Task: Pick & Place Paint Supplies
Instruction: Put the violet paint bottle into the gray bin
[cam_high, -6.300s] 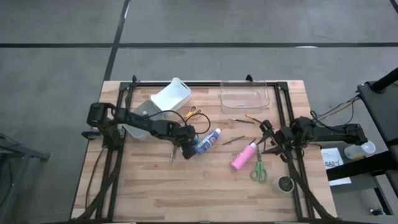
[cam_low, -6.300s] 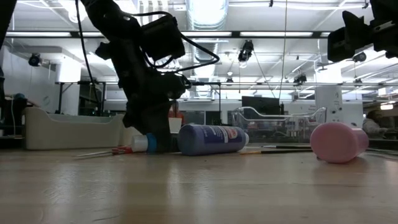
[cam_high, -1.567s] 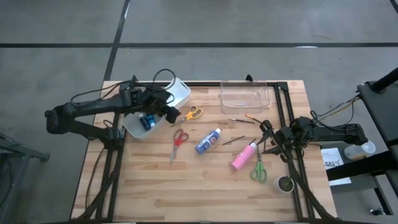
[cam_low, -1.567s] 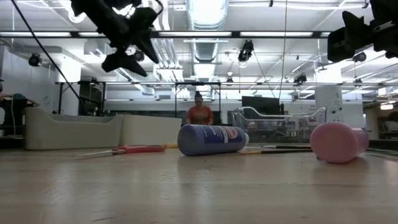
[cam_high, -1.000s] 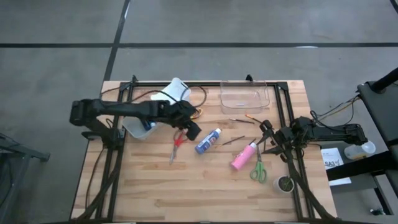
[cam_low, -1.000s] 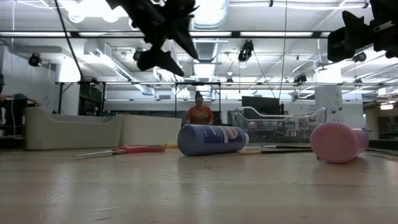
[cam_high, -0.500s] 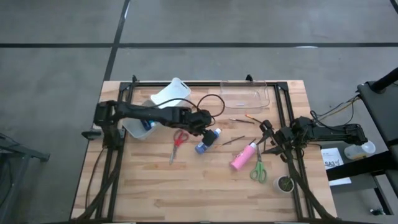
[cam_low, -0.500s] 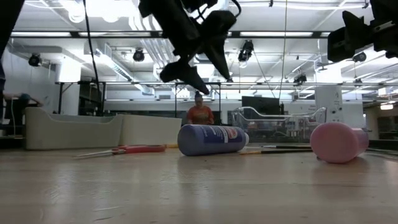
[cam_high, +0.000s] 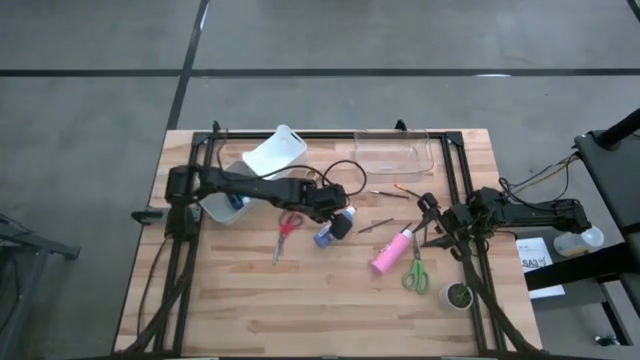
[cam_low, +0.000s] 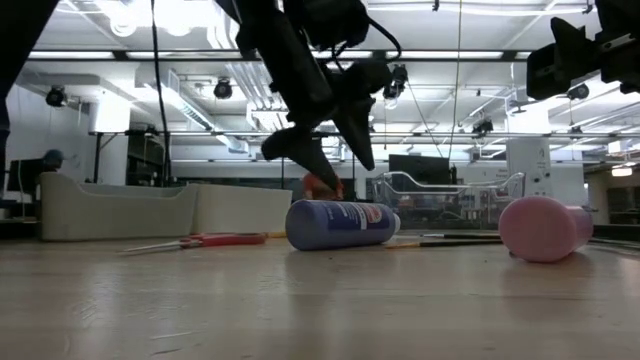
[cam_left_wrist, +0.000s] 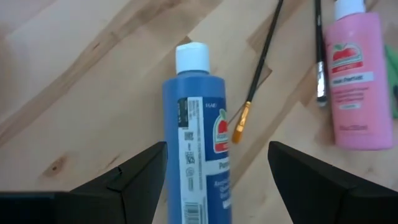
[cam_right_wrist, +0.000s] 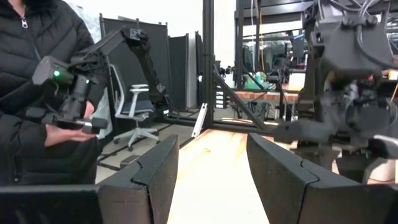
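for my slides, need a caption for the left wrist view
Open left end effector poised over the blue bottle, with a paintbrush and pink bottle beside it.

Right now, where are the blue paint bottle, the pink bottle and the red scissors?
blue paint bottle (cam_left_wrist: 198, 155): left wrist view, its label.
pink bottle (cam_high: 389, 253): high view, its body.
red scissors (cam_high: 285, 224): high view, its handles.

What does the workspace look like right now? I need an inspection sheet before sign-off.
Surface: wooden table, bare at front.
Job's things: blue bottle lying flat; pink bottle lying flat; paintbrushes loose; small blue bottle in grey bin.
Clutter: red scissors, green scissors, clear tray.
Grippers: left gripper open above blue bottle; right gripper parked at right edge.
Cables: black loop on left arm.
Surroundings: person holding a device.
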